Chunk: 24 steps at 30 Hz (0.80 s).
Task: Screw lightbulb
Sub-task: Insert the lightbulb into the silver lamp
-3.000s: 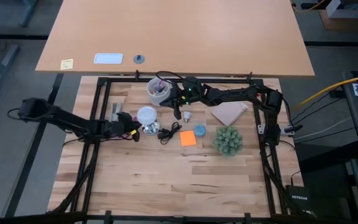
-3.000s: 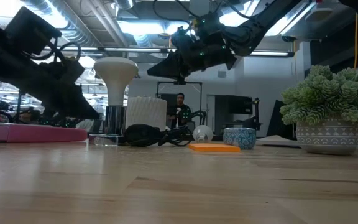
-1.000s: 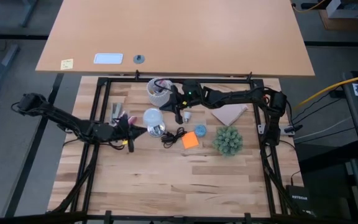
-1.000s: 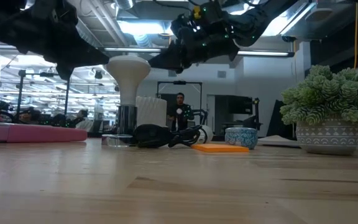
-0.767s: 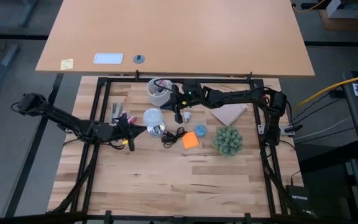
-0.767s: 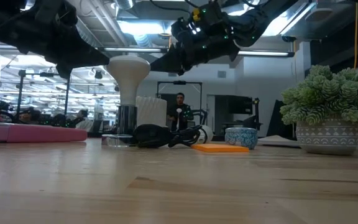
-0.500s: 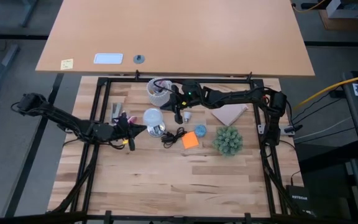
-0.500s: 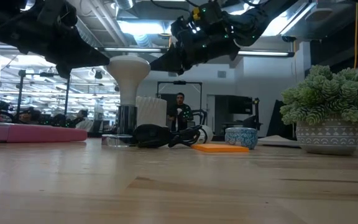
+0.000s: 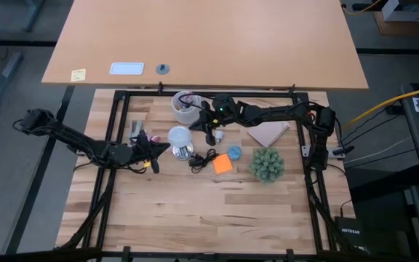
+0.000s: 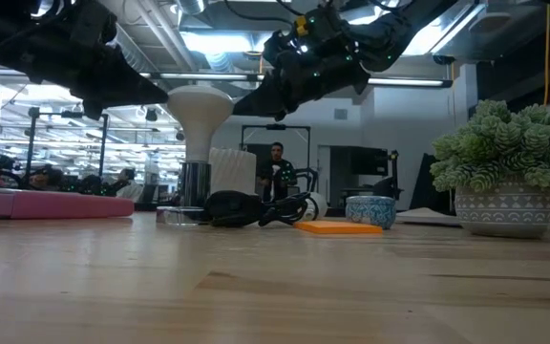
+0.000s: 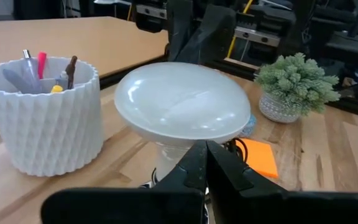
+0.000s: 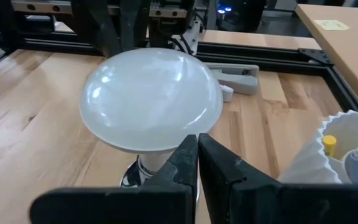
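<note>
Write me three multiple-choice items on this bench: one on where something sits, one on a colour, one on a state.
1. The lightbulb stands
A. upright in the silver socket
B. inside the pen cup
C. flat beside the potted plant

2. The sticky note pad is
A. green
B. orange
C. pink

3. The left gripper is
A. open
B. shut on the lightbulb
C. shut and empty

Answers: 1 A, dome up with its neck in the socket in the low view; 2 B, orange in the high view; 3 C, fingers together short of the bulb.
</note>
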{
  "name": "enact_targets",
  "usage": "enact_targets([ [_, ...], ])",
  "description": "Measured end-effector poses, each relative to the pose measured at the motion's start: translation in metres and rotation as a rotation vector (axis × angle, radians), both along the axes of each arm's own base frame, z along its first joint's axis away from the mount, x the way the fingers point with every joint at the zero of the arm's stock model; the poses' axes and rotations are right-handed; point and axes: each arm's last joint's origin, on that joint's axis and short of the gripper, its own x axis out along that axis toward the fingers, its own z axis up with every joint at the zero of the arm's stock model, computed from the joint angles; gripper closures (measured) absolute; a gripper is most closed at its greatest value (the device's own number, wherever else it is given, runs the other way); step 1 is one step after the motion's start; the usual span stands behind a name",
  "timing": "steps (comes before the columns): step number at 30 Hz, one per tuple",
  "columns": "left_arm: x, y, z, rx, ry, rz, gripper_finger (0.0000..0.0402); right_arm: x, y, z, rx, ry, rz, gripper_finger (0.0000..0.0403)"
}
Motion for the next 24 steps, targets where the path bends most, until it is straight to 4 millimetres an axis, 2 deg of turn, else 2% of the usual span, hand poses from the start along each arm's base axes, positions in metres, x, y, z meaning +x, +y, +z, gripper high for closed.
enact_targets([
  [7, -0.001, 0.001, -0.002, -0.003, 0.006, 0.050, 0.0402, 0.000, 0.004, -0.001, 0.020, 0.011, 0.034, 0.0384],
  [24, -0.004, 0.005, -0.005, -0.022, -0.003, 0.189, 0.0401, 0.006, 0.039, -0.003, 0.034, 0.036, 0.134, 0.0384],
])
